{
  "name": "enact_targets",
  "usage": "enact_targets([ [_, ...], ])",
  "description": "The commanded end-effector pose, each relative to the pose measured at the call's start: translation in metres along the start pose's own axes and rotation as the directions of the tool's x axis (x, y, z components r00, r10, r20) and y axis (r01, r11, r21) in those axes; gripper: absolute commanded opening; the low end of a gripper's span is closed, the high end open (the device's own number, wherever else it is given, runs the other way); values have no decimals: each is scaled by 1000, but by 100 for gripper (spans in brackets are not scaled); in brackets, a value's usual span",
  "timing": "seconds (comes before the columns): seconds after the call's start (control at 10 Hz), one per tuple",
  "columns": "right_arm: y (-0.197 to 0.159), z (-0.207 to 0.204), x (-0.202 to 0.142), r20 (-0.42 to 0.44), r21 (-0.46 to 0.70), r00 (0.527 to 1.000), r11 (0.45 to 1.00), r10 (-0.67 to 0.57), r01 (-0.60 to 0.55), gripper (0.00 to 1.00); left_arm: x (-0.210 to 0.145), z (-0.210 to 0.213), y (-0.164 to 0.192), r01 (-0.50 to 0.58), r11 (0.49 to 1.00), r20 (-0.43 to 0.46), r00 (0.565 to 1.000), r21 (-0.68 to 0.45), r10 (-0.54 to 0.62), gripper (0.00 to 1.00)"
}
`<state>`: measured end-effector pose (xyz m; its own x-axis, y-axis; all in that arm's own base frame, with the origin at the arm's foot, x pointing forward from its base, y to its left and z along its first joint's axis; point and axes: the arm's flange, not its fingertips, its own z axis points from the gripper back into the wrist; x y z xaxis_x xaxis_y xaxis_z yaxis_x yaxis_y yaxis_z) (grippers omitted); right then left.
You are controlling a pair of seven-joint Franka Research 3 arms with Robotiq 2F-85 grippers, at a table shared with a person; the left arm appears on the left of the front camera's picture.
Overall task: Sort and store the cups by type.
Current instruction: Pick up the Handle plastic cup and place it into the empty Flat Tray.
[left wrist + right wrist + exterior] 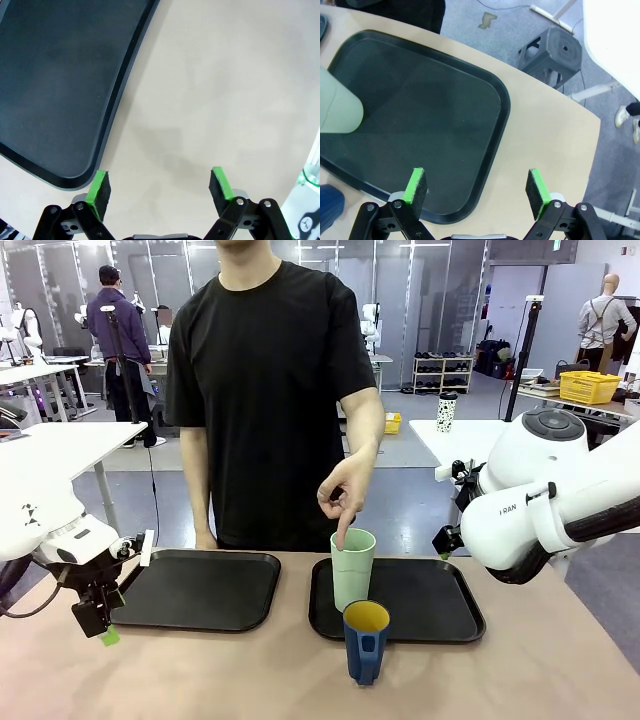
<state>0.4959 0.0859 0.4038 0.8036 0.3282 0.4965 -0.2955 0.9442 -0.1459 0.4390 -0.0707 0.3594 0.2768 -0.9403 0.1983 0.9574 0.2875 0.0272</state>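
Front view — lettering on my right arm (540, 500) reads partly "RAN". Left gripper (160, 186): spread wide, holding nothing, over bare table beside left black tray (50, 75). Right gripper (477, 192): spread wide, holding nothing, over right black tray (445, 125). Pale green tumbler (353, 570): upright on right tray, person's hand (345, 495) pointing at its rim. Blue mug (366, 642) — just before that tray.

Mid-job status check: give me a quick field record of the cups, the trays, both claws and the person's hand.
green tumbler: upright on right tray, near its left edge
blue mug: upright on table, at right tray's near edge, yellow inside
left tray: black, apart from right tray
person's hand: above tumbler, index finger pointing down at its rim
left claw: open, holding nothing, over table beside left tray's corner
right claw: open, holding nothing, over right tray's corner
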Motion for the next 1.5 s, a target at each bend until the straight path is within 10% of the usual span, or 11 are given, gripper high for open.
enact_targets([
  [0.0,-13,11,-3,-38,20,983,984,180,-179,100,-3,0,1,16,1000,18,1000,-1,-16,100],
  [0.6,-37,45,-45,92,275,699,656,709,-703,100,-3,0,1,16,1000,18,1000,-1,-16,100],
  [1.1,-32,41,-61,-58,242,443,443,895,-863,100,-3,0,1,16,1000,18,1000,-1,-16,100],
  [1.4,-31,40,-58,-117,249,396,413,911,-876,100,-3,0,1,16,1000,18,1000,-1,-16,100],
])
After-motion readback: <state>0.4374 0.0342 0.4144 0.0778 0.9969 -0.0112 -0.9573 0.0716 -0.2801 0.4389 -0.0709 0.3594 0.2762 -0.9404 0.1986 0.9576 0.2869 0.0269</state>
